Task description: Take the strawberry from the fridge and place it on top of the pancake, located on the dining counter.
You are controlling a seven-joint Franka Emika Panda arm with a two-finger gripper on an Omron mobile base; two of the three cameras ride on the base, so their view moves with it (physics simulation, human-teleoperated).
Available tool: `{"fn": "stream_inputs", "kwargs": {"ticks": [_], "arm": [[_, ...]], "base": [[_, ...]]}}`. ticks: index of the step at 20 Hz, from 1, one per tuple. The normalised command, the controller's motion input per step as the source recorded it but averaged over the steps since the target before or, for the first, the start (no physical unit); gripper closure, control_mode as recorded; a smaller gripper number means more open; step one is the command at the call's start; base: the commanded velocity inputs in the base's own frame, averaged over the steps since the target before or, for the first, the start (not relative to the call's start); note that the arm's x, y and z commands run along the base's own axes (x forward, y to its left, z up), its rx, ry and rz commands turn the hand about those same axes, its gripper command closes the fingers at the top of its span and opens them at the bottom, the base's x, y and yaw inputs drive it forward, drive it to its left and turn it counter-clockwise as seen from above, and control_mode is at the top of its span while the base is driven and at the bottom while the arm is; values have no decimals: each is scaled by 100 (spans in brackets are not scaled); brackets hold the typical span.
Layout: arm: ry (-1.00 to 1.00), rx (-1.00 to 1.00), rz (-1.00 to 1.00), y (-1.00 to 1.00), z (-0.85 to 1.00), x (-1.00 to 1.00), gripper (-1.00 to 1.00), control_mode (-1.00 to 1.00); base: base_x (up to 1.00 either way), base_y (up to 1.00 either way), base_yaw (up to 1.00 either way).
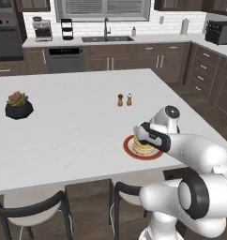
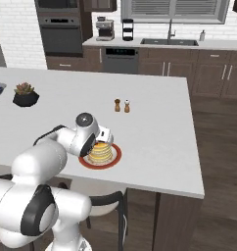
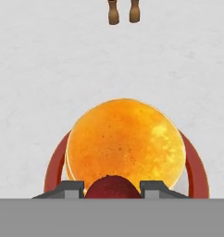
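Over the white dining counter point(image 1: 64, 122), the pincer point(image 3: 112, 190) grips what looks like the strawberry point(image 3: 113, 187) just above the pancake point(image 3: 125, 141); release remains.

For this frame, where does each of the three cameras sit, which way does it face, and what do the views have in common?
Left base view: behind the arm's left, facing the dining counter and sink wall; the white arm rises lower right, covering part of the pancake.
Right base view: behind the arm's right, same counter; arm rises lower left.
Hand view: on the hand, looking down at the pancake; the gripper fingers flank the strawberry.
Shared: pancake, plate, two shakers; both base views also show the potted succulent.
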Motion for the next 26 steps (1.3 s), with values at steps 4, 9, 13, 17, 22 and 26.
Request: {"fn": "stream_inputs", "kwargs": {"ticks": [4,9,13,17,22,26], "arm": [[0,0,0,0,7,12,100,-100],[0,0,0,-1,2,28,100,-100],[0,0,0,0,-3,9,100,-100],[0,0,0,0,-24,0,100,-100],[0,0,0,0,-29,1,100,-100],[0,0,0,0,-28,4,-100,-100]], "base": [[0,0,0],[0,0,0],[0,0,0],[0,0,0],[0,0,0],[0,0,0]]}}
